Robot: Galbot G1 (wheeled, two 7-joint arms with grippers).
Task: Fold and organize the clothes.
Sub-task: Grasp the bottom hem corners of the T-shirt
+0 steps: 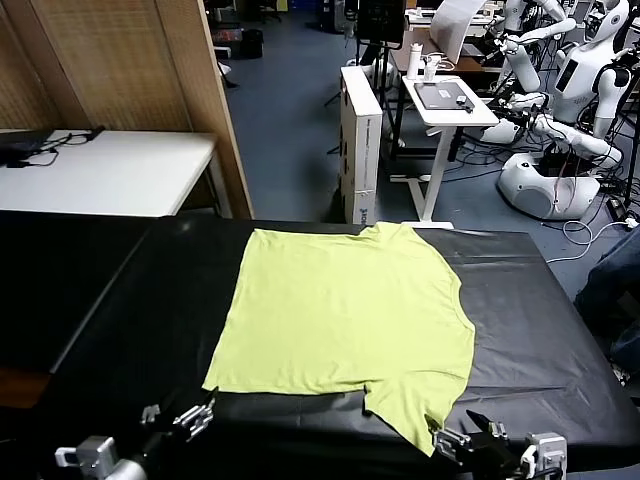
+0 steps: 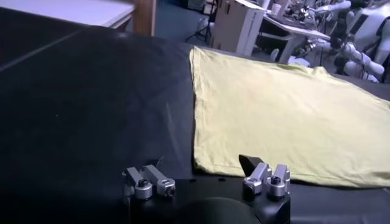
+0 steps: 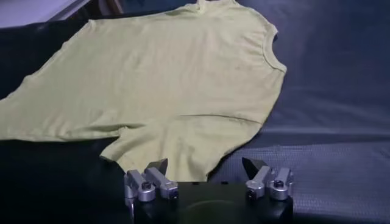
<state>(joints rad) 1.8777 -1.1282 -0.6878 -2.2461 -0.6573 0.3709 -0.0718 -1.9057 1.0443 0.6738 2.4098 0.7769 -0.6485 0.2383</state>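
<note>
No text, label, brand or number can be made out for certain. The tall white cardboard box standing on the floor beyond the far edge of the counter carries dark print down its narrow side and near its foot, but the marks are too small to read.

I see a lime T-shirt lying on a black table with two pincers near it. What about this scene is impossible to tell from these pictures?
- T-shirt: its underside is hidden in every view, lying against the black table; any print there cannot be seen.
- Left pincer and right pincer: in the head view the bottom edge cuts off the arms behind them.
- Left wrist view: the right edge cuts off the shirt's neck end.
</note>
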